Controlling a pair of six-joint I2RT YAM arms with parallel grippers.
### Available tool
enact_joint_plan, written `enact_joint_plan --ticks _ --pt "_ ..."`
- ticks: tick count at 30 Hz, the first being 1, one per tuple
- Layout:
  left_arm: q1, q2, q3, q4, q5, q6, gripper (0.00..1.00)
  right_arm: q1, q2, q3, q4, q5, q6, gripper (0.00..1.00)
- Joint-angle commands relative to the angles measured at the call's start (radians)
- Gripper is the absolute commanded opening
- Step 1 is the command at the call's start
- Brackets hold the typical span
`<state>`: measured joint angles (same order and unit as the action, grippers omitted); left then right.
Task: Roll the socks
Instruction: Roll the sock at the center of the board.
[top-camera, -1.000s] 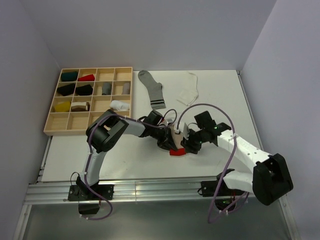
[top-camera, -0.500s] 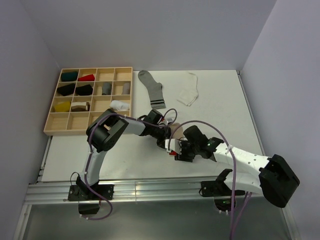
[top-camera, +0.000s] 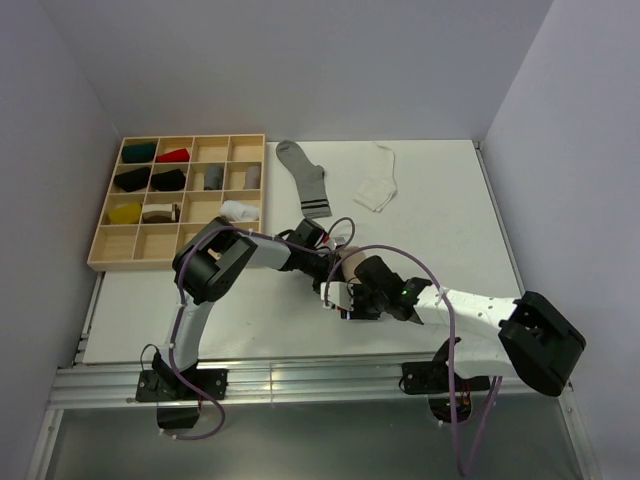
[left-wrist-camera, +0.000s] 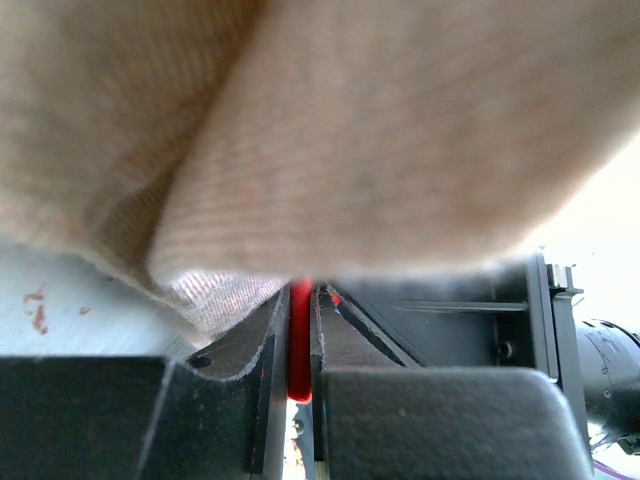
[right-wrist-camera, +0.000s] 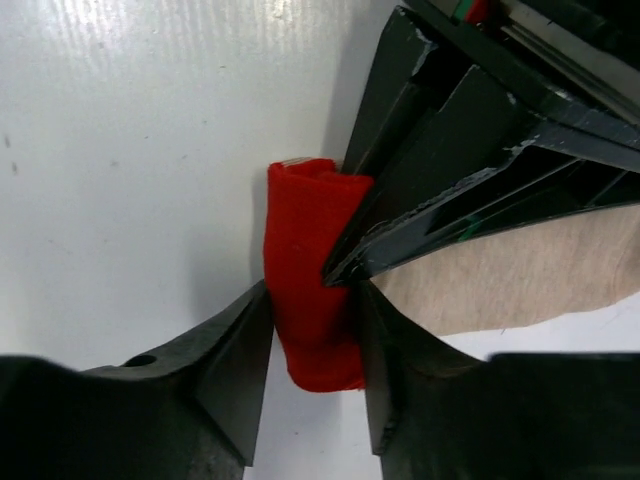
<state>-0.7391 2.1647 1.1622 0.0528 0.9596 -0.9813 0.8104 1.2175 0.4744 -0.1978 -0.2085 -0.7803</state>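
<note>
The beige sock (top-camera: 351, 264) lies bunched at mid-table, and its red end (right-wrist-camera: 310, 300) rests on the white table. My left gripper (top-camera: 328, 272) is shut on it. In the left wrist view beige fabric (left-wrist-camera: 330, 130) fills the top, and a strip of red fabric (left-wrist-camera: 300, 340) is pinched between the jaws. My right gripper (top-camera: 347, 302) is closing on the red end from the near side, fingers (right-wrist-camera: 235, 360) at both flanks, right beside the left gripper's black fingers (right-wrist-camera: 450, 170). A long pale grey sock with black stripes (top-camera: 305, 180) lies flat at the back.
A short white sock (top-camera: 378, 188) lies at the back right of the striped one. A wooden compartment tray (top-camera: 140, 265) holding several rolled socks stands at the back left. Both arms' cables loop over the table's middle.
My right arm has swung left and toward the near edge. Its gripper has come onto the sock's red end and is closing on it. The left gripper has stayed put.
</note>
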Motion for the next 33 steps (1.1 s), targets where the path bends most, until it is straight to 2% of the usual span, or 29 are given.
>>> enact_joint_plan --ticks 1,4,5,8,14,16,21,25,28,33 --pt "0.017 0.049 -0.032 -0.102 -0.039 0.015 0.0 0.01 0.039 0.004 0.046 0.027 0.019 0.44" --pt "0.027 0.021 -0.045 -0.068 -0.022 0.004 0.0 0.009 0.066 0.01 0.054 0.041 0.032 0.36" --pt "0.033 0.014 -0.058 -0.033 -0.019 -0.003 0.02 0.006 0.071 0.018 0.044 0.025 0.033 0.29" --pt "0.059 -0.045 -0.074 0.002 -0.041 -0.013 0.09 0.0 0.086 0.032 -0.009 -0.046 0.026 0.21" --pt "0.125 -0.169 -0.128 0.114 -0.123 -0.045 0.2 -0.059 0.158 0.133 -0.187 -0.192 -0.028 0.19" --pt "0.138 -0.198 -0.156 0.206 -0.133 -0.075 0.23 -0.089 0.18 0.159 -0.254 -0.256 -0.043 0.19" --pt "0.138 -0.239 -0.214 0.3 -0.171 -0.119 0.24 -0.146 0.275 0.251 -0.386 -0.333 -0.105 0.19" --pt "0.138 -0.311 -0.262 0.326 -0.242 -0.067 0.22 -0.224 0.364 0.351 -0.524 -0.464 -0.181 0.19" --pt "0.138 -0.409 -0.352 0.369 -0.375 -0.059 0.19 -0.273 0.478 0.469 -0.679 -0.525 -0.25 0.19" --pt "0.136 -0.586 -0.544 0.553 -0.621 -0.099 0.17 -0.375 0.667 0.682 -0.943 -0.621 -0.353 0.2"
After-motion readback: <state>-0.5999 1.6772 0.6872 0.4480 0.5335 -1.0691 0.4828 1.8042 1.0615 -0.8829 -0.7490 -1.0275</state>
